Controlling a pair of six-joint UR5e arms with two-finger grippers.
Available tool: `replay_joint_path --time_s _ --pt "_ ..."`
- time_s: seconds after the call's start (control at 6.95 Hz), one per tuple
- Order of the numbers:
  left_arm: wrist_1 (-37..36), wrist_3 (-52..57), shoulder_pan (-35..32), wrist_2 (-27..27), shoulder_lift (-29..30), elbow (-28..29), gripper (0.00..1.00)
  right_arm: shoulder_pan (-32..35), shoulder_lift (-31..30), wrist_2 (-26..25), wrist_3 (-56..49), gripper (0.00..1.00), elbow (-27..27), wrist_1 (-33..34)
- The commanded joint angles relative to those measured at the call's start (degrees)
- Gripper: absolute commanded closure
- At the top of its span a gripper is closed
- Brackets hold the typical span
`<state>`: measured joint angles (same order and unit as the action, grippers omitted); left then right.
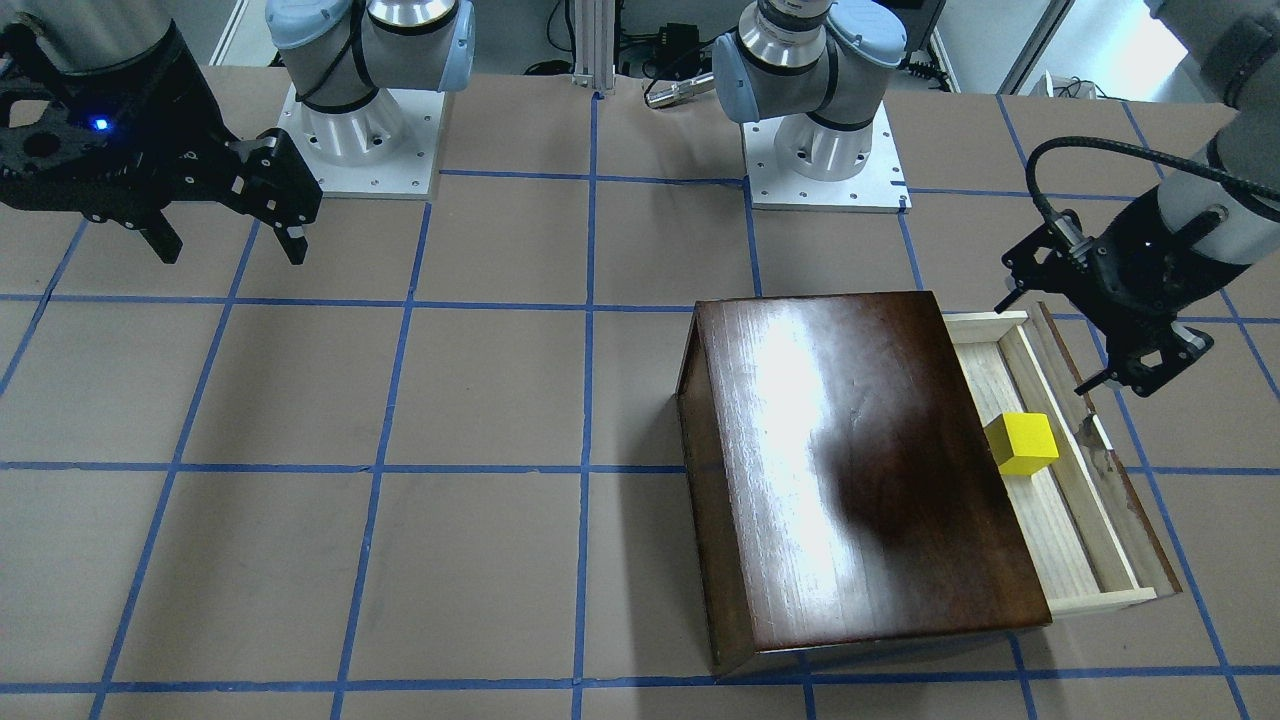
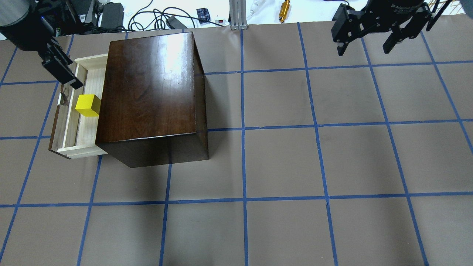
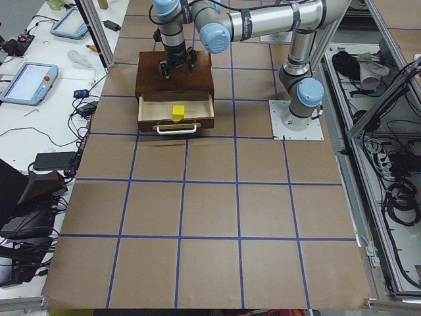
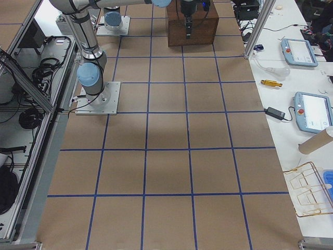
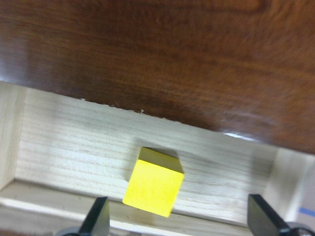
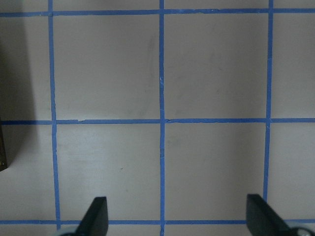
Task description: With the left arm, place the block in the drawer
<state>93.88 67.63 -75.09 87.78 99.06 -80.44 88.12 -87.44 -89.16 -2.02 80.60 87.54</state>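
The yellow block [image 1: 1022, 442] lies on the floor of the pulled-out drawer [image 1: 1052, 525] of the dark-brown cabinet [image 1: 860, 470], close to the cabinet face. My left gripper [image 1: 1125, 380] hangs open and empty high above the drawer's front, clear of the block. In the left wrist view the block [image 5: 153, 188] sits on the pale wood between and beyond the spread fingertips [image 5: 98, 219]. From overhead the block [image 2: 88, 105] is in the drawer [image 2: 82, 129] with the left gripper [image 2: 64, 70] at its far end. My right gripper [image 2: 364, 48] is open and empty, high over bare table.
The two arm bases [image 1: 355, 140] stand on white plates at the robot's side of the table. Cables and small items [image 2: 284, 9] lie beyond the far edge. The brown table surface [image 2: 281, 166] carries a blue tape grid.
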Motion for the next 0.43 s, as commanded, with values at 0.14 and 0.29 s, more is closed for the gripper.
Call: replay_joint_path --time_s 0.14,0.29 --pt "0.87 -36.63 -10.57 0.73 -1.84 0.81 0.0 0.04 0.08 0.04 0.09 0.0 0.0 0.0" --pt "0.69 -44.69 -11.91 0.64 -2.11 0.2 0.0 0.04 -0.01 0.04 0.0 0.0 0.0 0.0"
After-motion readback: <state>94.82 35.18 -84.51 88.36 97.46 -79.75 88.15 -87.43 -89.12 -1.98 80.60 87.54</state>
